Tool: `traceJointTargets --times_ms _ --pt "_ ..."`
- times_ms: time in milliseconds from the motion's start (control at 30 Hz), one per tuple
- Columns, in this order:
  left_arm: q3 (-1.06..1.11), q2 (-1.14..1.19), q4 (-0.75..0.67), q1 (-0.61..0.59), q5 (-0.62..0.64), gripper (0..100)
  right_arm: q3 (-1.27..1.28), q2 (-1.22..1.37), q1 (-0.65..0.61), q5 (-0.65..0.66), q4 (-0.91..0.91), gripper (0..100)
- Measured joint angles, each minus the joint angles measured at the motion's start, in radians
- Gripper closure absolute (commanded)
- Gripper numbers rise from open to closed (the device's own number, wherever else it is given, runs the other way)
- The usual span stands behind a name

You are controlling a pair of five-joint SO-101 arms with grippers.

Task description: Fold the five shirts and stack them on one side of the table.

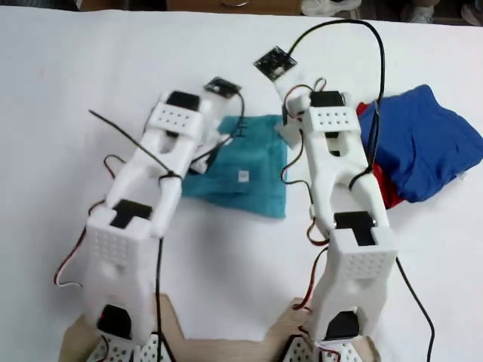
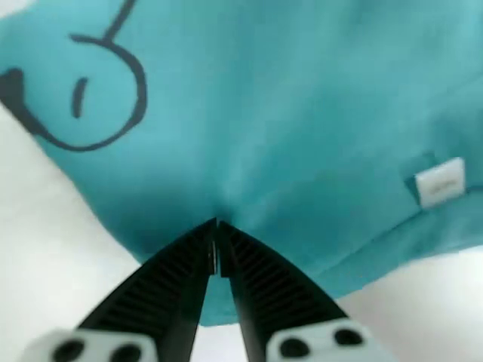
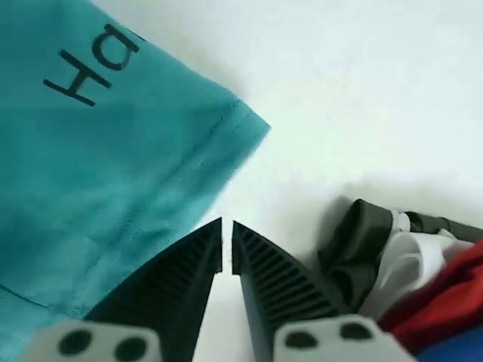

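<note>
Both clenched — left gripper (image 2: 216, 226) nipping the teal shirt (image 2: 287, 113), right gripper (image 3: 226, 226) empty — red shirt (image 1: 391, 194) mostly hidden under blue shirt (image 1: 426, 143).

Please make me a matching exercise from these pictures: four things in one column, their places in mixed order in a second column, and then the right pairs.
Things
1. teal cotton shirt with dark print
2. blue cotton shirt
3. red cloth garment
4. small white sewn label

Places
A. partly under the blue shirt
B. on the teal cloth
C. in the middle of the white table
D. over the red garment, at the table's side

Pairs: 1-C, 2-D, 3-A, 4-B
</note>
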Motion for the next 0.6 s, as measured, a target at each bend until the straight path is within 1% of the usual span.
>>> traceJointTargets --times_ms 167,333,433,600 --pt "0.097 -0.003 -0.092 -0.049 -0.011 98 0.0 0.0 0.028 0.0 0.008 97.8" --pt "0.115 -0.02 -0.11 -0.043 -0.011 98 0.0 0.0 0.023 -0.002 0.008 97.8" --pt "0.063 -0.023 -0.077 -0.015 -0.011 98 0.0 0.0 0.006 -0.003 0.011 97.4" --pt "-0.1 -0.094 0.057 0.037 -0.011 98 0.0 0.0 0.002 -0.003 0.098 96.9"
